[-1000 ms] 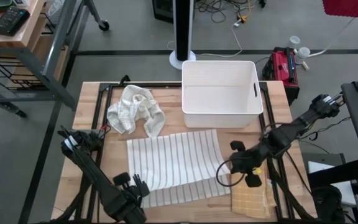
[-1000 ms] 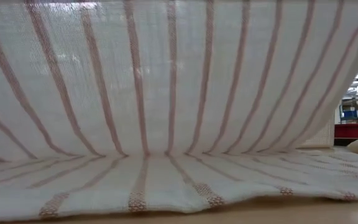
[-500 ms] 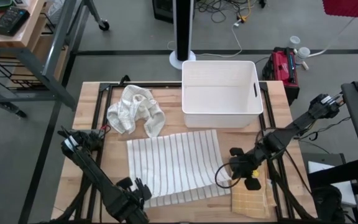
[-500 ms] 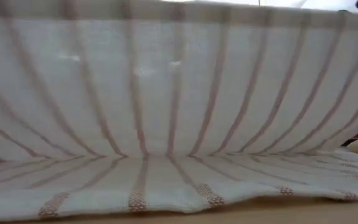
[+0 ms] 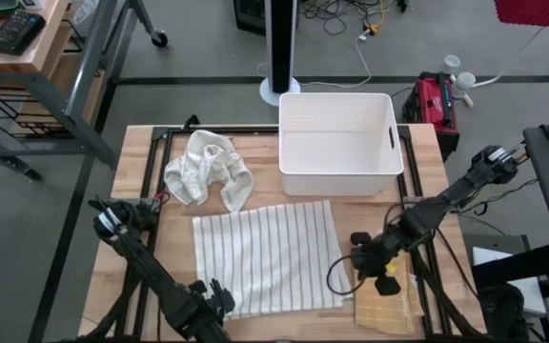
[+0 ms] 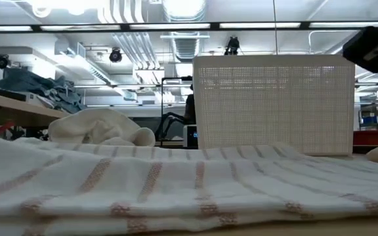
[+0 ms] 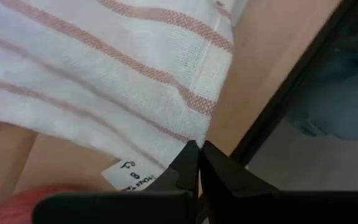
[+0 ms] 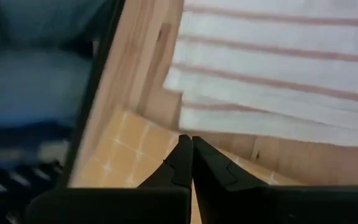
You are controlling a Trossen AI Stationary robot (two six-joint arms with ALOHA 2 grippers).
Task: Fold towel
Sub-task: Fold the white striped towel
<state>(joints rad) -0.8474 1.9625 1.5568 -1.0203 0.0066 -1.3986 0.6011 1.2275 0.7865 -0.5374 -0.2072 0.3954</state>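
Two arms frame the high view, and between them the striped towel [image 5: 270, 255] lies flat in the lower middle of the frame, on the wooden table [image 5: 136, 167]. Left gripper [image 5: 215, 297] sits at the towel's lower left corner, fingers pressed together, the towel's corner pinched in them. Right gripper [image 5: 366, 267] is just off the towel's right edge in the lower right, fingers also together but empty, above a yellow cloth [image 5: 384, 305] at the bottom right. A crumpled white cloth [image 5: 208, 169] is bunched in the upper left of the table, and a white plastic bin [image 5: 336, 143] stands at upper centre.

Down to the low view: the striped towel [image 6: 176, 190] spreads across the whole lower half of the frame in soft ripples. Behind it the crumpled white cloth [image 6: 100, 128] humps up at centre left, and the white bin [image 6: 274, 105] rises at centre right. A dark piece of an arm pokes in at the upper right corner.

Left wrist view: the closed fingertips [image 7: 194, 163] meet at bottom centre, pinching the towel's hemmed corner [image 7: 104, 81], with a small tag [image 7: 129, 176] at lower left.

Right wrist view: the fingertips [image 8: 188, 154] are shut at bottom centre, the striped towel [image 8: 278, 74] fills the upper right, and the yellow cloth [image 8: 129, 152] lies at lower left.
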